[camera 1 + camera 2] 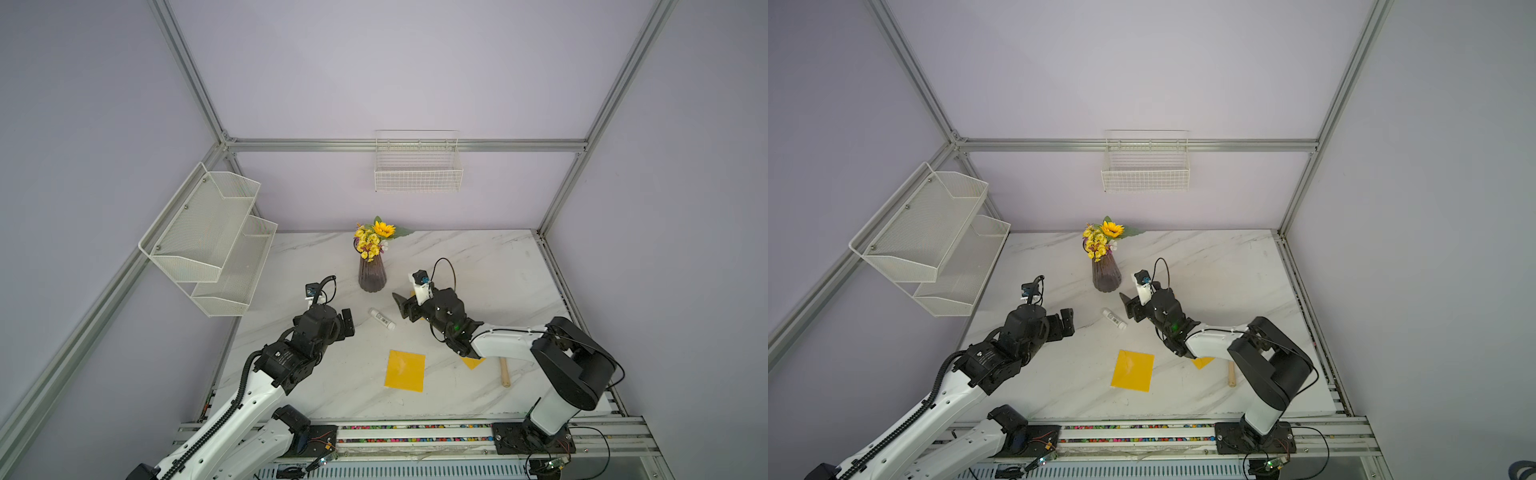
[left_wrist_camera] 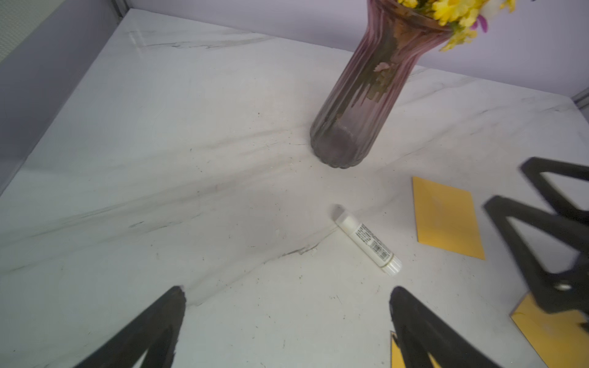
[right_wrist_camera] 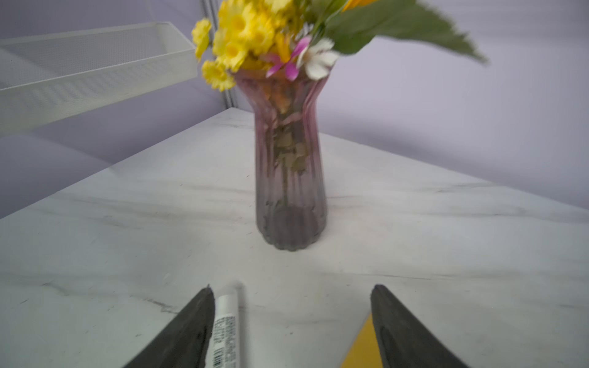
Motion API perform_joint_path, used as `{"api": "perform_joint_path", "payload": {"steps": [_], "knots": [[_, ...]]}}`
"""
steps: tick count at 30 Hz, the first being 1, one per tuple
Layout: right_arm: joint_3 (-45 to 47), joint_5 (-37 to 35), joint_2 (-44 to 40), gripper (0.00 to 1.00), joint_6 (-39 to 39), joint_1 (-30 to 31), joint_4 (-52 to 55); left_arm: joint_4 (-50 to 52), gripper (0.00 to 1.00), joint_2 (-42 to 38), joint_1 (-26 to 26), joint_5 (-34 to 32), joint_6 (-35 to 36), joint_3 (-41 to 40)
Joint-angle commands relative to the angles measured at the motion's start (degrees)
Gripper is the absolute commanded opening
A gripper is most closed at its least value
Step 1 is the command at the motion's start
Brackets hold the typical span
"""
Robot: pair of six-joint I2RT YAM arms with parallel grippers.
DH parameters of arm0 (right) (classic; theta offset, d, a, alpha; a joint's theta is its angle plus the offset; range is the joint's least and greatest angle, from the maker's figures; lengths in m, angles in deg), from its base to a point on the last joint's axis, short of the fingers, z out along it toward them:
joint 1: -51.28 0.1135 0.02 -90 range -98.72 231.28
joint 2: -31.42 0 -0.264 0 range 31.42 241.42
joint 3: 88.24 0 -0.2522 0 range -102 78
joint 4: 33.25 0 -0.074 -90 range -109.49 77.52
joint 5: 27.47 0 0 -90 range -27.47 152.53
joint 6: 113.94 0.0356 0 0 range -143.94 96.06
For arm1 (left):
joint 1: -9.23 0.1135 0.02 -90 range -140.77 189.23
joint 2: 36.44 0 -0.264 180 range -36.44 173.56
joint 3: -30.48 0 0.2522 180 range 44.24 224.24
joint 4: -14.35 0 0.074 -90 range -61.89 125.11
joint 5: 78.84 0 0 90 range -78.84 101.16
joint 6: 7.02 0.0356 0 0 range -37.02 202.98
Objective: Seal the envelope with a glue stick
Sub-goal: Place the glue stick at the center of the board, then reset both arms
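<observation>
The glue stick lies between left and right open jaws.

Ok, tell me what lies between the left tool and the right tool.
Only the glue stick, lying flat on the table; both top views show it.

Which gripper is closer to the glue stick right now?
Right. The right gripper is open with the glue stick lying close beside one finger; the left gripper, also open, sits farther off on its other side.
</observation>
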State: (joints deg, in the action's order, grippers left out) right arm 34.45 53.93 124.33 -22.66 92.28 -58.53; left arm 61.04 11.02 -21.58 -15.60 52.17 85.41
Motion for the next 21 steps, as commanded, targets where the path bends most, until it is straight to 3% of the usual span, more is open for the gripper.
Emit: {"api": "perform_joint_path", "payload": {"steps": [1, 6, 10, 13, 16, 21], "knots": [[2.23, -7.48, -4.98, 0.95, -0.94, -4.25, 9.81, -6.39, 1.00, 2.86, 1.46, -11.35, 4.78, -1.11], [5.88, -13.00, -11.69, 0.97, -4.98, -11.82, 12.95, -12.59, 1.00, 9.49, 6.36, -19.34, 8.01, -2.56], [8.56, -14.30, -11.24, 0.97, -5.53, -19.87, 12.86, -23.74, 1.00, 14.00, 11.77, -23.86, 13.00, -6.25], [10.54, -15.03, -9.43, 0.97, -3.94, -24.89, 11.01, -37.99, 1.00, 17.46, 14.72, -22.48, 19.10, -11.26], [13.86, -14.90, -5.93, 0.97, -4.00, -28.59, 2.62, -51.53, 1.00, 22.74, 17.66, -18.24, 24.82, -14.52], [15.35, -12.50, 0.66, 0.97, -2.56, -32.82, -6.17, -64.77, 1.00, 31.21, 23.21, -12.64, 27.60, -15.94]]}}
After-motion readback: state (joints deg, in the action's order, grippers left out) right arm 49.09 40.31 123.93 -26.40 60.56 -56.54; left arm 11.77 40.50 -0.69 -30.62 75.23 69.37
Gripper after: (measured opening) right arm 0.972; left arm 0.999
